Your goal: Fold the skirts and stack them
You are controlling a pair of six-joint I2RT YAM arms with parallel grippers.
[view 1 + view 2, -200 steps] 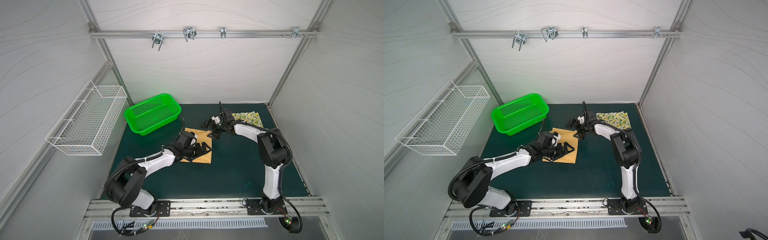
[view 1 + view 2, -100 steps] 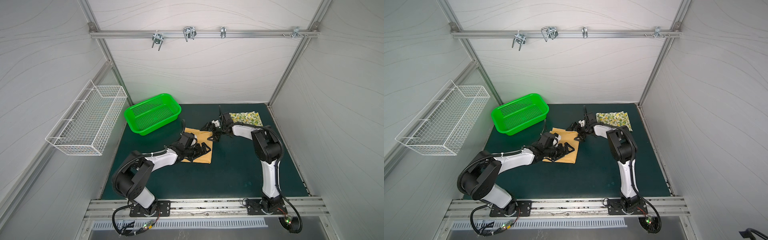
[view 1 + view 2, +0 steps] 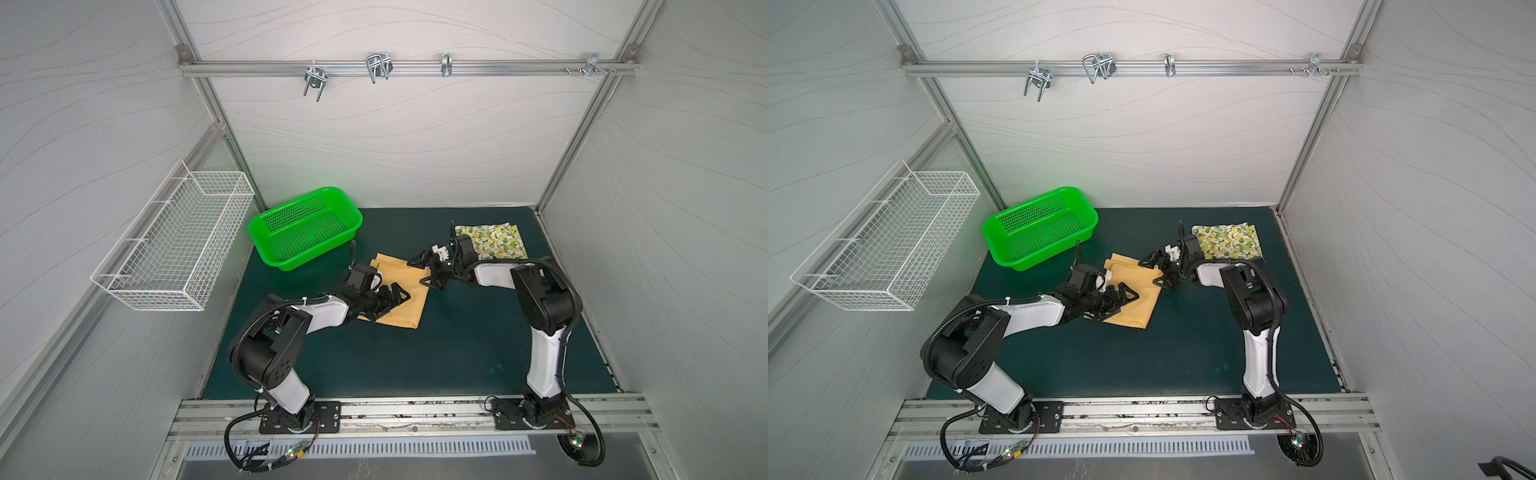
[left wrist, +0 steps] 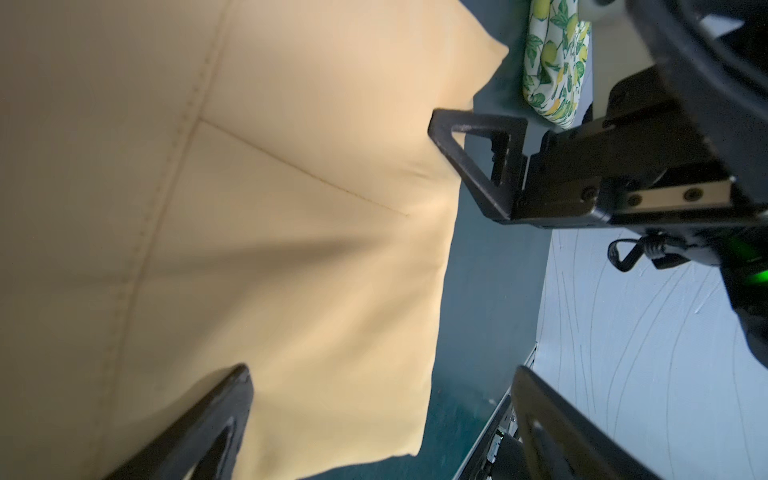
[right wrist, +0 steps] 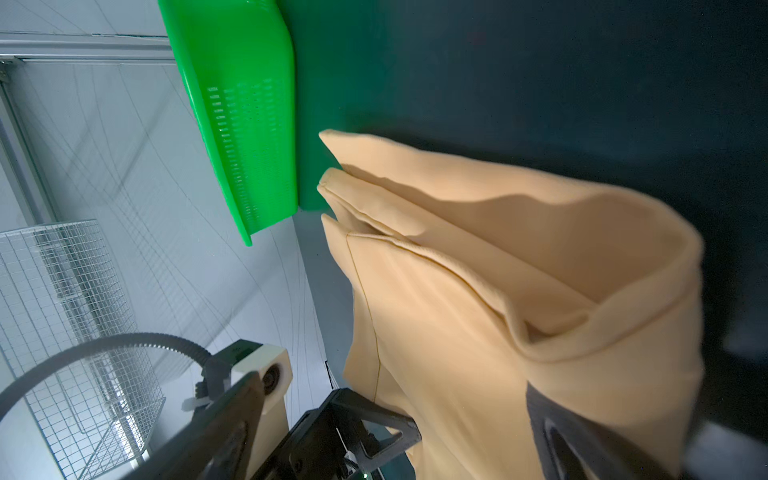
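The yellow skirt (image 3: 409, 312) is soft, light and floppy, so I think the left claw (image 3: 395, 298) and the right claw (image 3: 424, 272), both open, should pinch its corners.

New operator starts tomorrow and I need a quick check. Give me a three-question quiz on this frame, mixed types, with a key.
1. Which gripper is over the middle of the mustard skirt?
2. The lemon-print skirt lies: A) in the green basket; B) on the mat, back right; C) on the mustard skirt.
3. True or false: the right gripper is open at the mustard skirt's edge.
Key: 1 the left gripper; 2 B; 3 true.
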